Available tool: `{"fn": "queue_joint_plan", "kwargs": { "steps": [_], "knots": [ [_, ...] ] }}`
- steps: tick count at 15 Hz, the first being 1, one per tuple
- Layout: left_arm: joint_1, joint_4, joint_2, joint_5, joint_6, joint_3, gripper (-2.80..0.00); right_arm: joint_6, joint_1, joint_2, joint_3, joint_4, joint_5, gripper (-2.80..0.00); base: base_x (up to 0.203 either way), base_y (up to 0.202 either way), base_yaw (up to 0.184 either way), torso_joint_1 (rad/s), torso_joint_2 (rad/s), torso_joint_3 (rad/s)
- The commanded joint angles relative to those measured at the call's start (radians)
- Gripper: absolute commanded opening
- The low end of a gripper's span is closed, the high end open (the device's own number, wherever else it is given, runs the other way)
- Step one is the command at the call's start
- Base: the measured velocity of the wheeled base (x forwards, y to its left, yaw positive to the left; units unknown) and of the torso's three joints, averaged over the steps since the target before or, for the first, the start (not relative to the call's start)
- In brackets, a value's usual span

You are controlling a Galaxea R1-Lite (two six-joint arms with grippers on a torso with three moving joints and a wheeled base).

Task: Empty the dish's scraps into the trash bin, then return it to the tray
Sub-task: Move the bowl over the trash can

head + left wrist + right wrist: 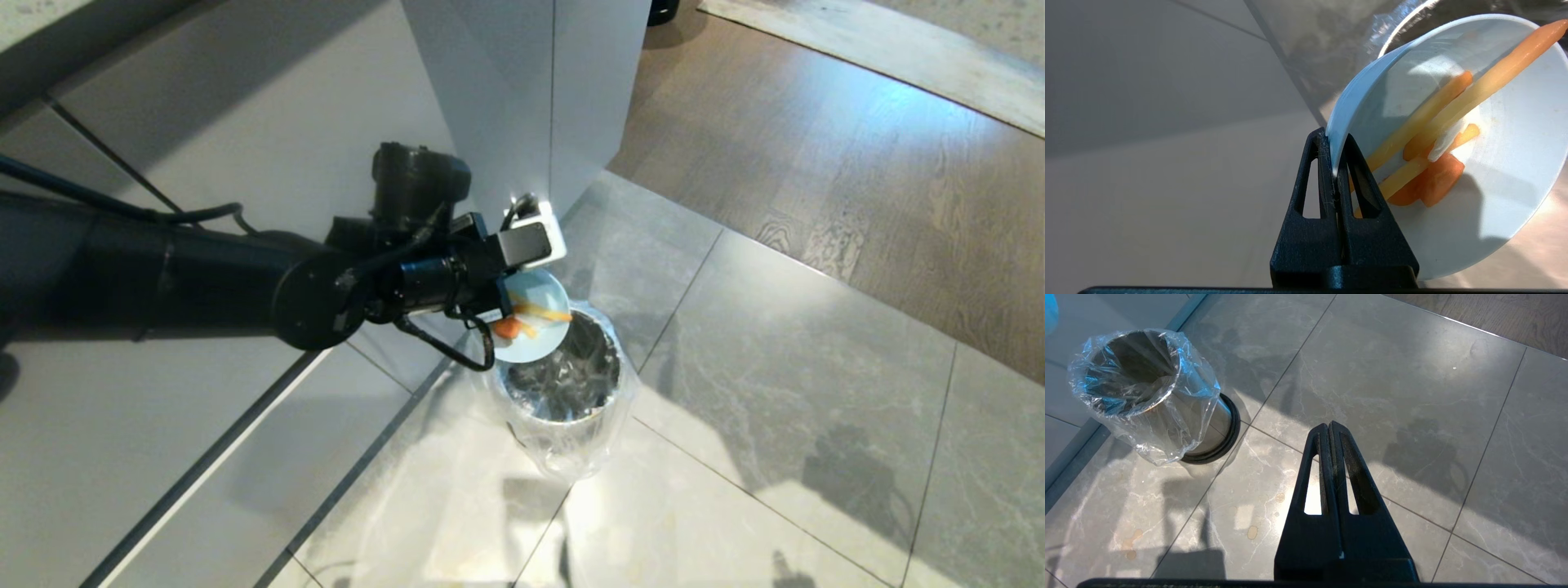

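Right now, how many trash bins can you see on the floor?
1. The trash bin stands on the grey floor tiles beside the white cabinet, right under the tipped bowl. Others may sit outside the views.

Left gripper (pixel 500 304) tilts dish (pixel 535 322) with scraps (pixel 531 318) over trash bin (pixel 563 392).

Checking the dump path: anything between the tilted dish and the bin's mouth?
Nothing. In the head view the dish, pinched at its rim by the left gripper, tips right over the trash bin, scraps still inside.
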Motion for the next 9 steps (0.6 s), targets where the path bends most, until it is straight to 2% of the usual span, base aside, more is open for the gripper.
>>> {"fn": "queue_joint_plan", "kwargs": {
  "steps": [1, 4, 7, 9],
  "knots": [
    [0.014, -0.017, -0.002, -0.04, 0.086, 0.003, -2.8, 0.0, 0.0, 0.0, 0.0, 0.0, 0.0, -2.8, 0.0, 0.0, 0.0, 0.0, 0.0, 0.0],
    [0.003, -0.018, 0.011, -0.101, 0.175, 0.003, -2.8, 0.001, 0.0, 0.0, 0.0, 0.0, 0.0, -2.8, 0.0, 0.0, 0.0, 0.0, 0.0, 0.0],
    [-0.027, -0.024, 0.04, -0.11, 0.276, 0.001, -2.8, 0.001, 0.0, 0.0, 0.0, 0.0, 0.0, -2.8, 0.0, 0.0, 0.0, 0.0, 0.0, 0.0],
    [-0.034, -0.072, 0.063, -0.11, 0.285, 0.006, -2.8, 0.0, 0.0, 0.0, 0.0, 0.0, 0.0, -2.8, 0.0, 0.0, 0.0, 0.0, 0.0, 0.0]
  ]
}}
